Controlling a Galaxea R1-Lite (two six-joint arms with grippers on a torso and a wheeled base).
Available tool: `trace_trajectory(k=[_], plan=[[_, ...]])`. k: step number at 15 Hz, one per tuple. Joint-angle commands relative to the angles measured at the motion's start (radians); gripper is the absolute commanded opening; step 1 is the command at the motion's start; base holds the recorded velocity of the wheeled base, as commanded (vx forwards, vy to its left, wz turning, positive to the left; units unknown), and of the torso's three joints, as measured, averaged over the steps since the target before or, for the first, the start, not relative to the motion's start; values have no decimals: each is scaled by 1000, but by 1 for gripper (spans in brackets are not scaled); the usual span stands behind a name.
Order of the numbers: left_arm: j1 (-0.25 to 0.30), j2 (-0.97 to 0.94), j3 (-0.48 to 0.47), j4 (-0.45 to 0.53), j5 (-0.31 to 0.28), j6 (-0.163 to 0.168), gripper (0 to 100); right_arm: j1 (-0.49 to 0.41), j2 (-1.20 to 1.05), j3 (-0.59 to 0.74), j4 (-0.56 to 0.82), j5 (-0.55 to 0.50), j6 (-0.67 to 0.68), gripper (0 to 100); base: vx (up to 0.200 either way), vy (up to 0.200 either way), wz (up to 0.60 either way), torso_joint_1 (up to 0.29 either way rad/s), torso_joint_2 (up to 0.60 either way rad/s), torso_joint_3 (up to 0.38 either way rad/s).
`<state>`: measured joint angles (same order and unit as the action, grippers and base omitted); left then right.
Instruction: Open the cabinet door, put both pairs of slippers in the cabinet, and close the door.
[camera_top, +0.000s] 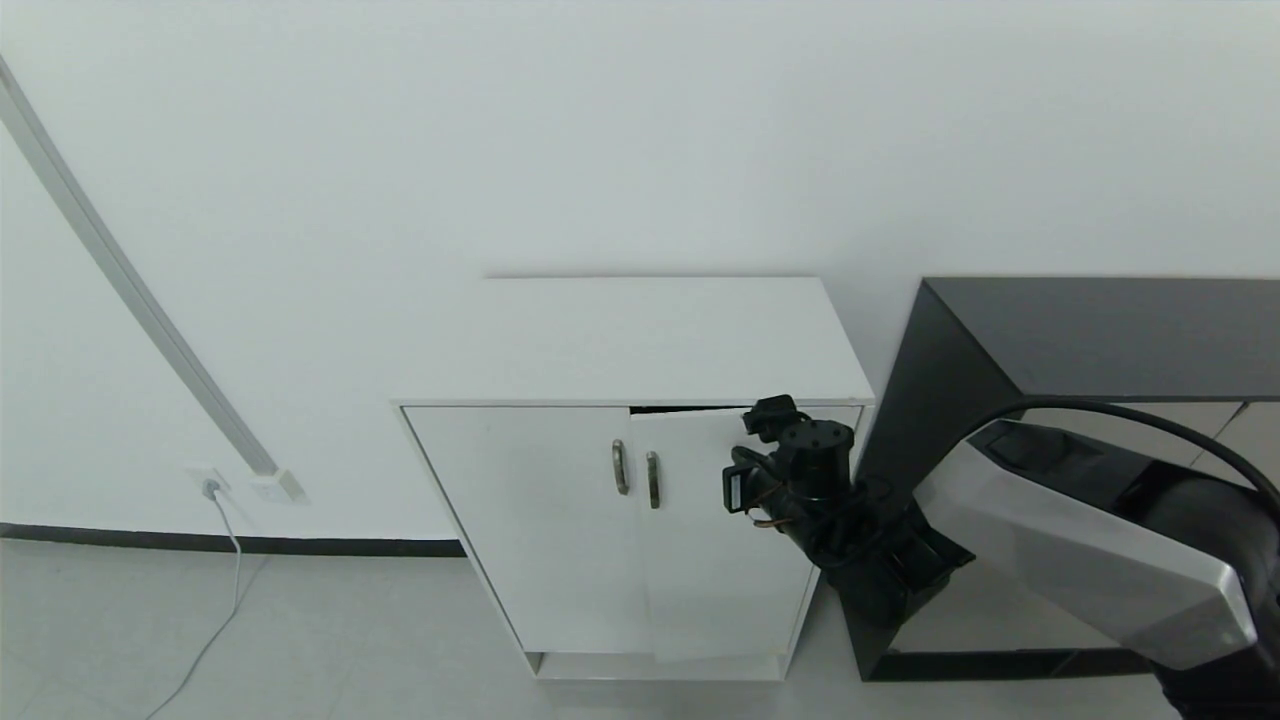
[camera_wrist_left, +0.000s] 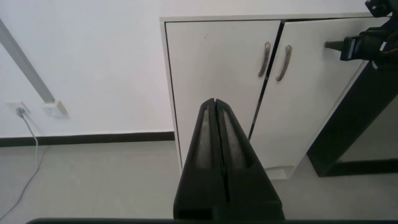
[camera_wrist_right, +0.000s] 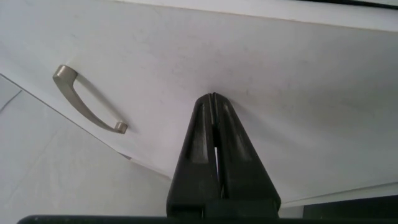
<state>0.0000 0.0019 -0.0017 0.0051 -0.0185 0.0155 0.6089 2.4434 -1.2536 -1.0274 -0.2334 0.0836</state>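
The white cabinet (camera_top: 640, 340) stands at the far wall, its right door (camera_top: 700, 580) slightly ajar. It is a stiff, light panel, likely to swing easily. Its slim metal handle (camera_top: 653, 480) offers the surest hold. The right claw (camera_wrist_right: 214, 98), pressed together, meets the door face; the left claw (camera_wrist_left: 214, 102), likewise pressed together, hangs nearer.

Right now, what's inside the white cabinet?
Only a thin dark gap shows above the slightly ajar right door of the white two-door cabinet. That door and the shut left door cover the inside, so whatever is in there cannot be seen.
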Motion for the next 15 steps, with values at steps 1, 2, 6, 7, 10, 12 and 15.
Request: trace_trajectory(k=[1,2,6,7,10,12,15], plan=[[0,0,0,1,0,0,0,0,16,-17,0,0,-2,0,0,0,0,0,0,0],[0,0,0,1,0,0,0,-1,17,-21,0,-1,-2,0,0,0,0,0,0,0],[0,0,0,1,0,0,0,-8,28,-35,0,-1,-2,0,0,0,0,0,0,0],[0,0,0,1,0,0,0,-14,28,-43,1,-1,-4,0,0,0,0,0,0,0],[0,0,0,1,0,0,0,-15,29,-44,12,-1,-8,0,0,0,0,0,0,0],[-2,0,0,1,0,0,0,-17,34,-53,13,-1,-8,0,0,0,0,0,0,0],[0,0,0,-1,0,0,0,-21,55,-79,21,-1,-8,0,0,0,0,0,0,0]])
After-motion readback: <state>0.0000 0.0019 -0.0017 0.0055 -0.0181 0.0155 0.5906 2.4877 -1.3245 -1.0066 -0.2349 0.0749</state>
